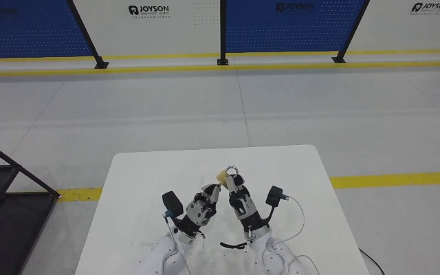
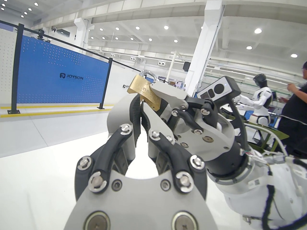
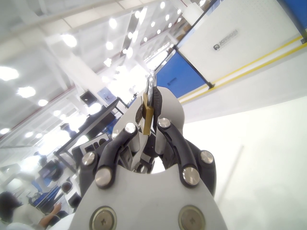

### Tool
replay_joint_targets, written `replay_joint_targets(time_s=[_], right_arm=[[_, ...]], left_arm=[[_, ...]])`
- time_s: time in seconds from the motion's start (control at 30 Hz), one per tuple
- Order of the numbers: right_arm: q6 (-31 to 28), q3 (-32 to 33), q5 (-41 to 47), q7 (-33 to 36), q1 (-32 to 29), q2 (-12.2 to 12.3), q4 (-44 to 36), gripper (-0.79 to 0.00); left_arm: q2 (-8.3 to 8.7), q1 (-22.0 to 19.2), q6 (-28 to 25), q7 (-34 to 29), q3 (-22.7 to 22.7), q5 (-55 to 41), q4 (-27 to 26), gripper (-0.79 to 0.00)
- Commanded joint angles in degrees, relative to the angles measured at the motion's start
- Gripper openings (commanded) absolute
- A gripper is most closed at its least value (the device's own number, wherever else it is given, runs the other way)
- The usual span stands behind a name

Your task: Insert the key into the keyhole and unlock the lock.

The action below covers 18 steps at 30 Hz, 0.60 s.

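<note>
left gripper [image 1: 213, 192] [image 2: 140, 107]: raised above the bench, pointing at the right gripper so the two meet tip to tip.
left fingers [image 2: 120, 112]: drawn together at the tips, with only a thin slit between the dark pads lower down. I cannot tell whether anything is pinched between them.
lock [image 1: 222, 177] [image 2: 144, 92] [image 3: 148, 118]: a brass padlock held in the air, clear of the bench. It sits just past the left fingertips, with its lower corner touching or almost touching them. Its body is tilted.
shackle [image 1: 232, 169] [image 2: 148, 74] [image 3: 151, 84]: a silver loop at the end of the lock farthest from the left fingers. It sticks out beyond the right fingertips.
right gripper [image 1: 232, 183] [image 3: 150, 101]: also raised, just beside the left gripper and angled toward it.
right fingers [image 2: 168, 92] [image 3: 170, 107]: clenched on the lock's brass body, one pad on each flat face. The lock shows edge-on between them in the right wrist view.
wrist camera [image 1: 275, 196] [image 2: 218, 89]: a dark box on the right arm, behind its fingers.
bench [image 1: 289, 172] [image 2: 36, 180] [image 3: 251, 168]: a white top lying below both pairs of fingers.
dark strip [image 1: 230, 245]: a thin curved cable hanging from the right arm above the bench, well behind both pairs of fingers, between the arms.
</note>
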Motion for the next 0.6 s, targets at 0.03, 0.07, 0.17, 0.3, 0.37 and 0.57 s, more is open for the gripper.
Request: replay_joint_targets(time_s=[0.03,0.07,0.17,0.3,0.37,0.57], right_arm=[[0.0,-0.1,0.0,-0.1,0.0,0.0,0.0,-0.785],[0.0,-0.1,0.0,-0.1,0.0,0.0,0.0,-0.785],[0.1,-0.1,0.0,-0.1,0.1,0.1,0.1,-0.785],[0.2,-0.2,0.1,-0.2,0.1,0.1,0.1,-0.785],[0.2,-0.3,0.1,-0.2,0.1,0.1,0.1,-0.785],[0.0,-0.3,0.1,-0.4,0.1,0.2,0.2,-0.785]], left_arm=[[-0.13,-0.6,2.3,2.7,0.6,2.4,1.0,-0.785],[-0.17,-0.9,3.9,3.9,0.5,3.5,1.3,-0.785],[-0.41,-1.4,7.2,6.8,1.6,6.5,3.0,-0.785],[-0.67,-2.4,10.3,9.9,2.4,8.7,4.7,-0.785],[-0.75,-2.9,11.4,11.2,2.6,9.7,5.3,-0.785],[-0.93,-3.8,15.0,14.7,3.3,12.5,6.8,-0.785]])
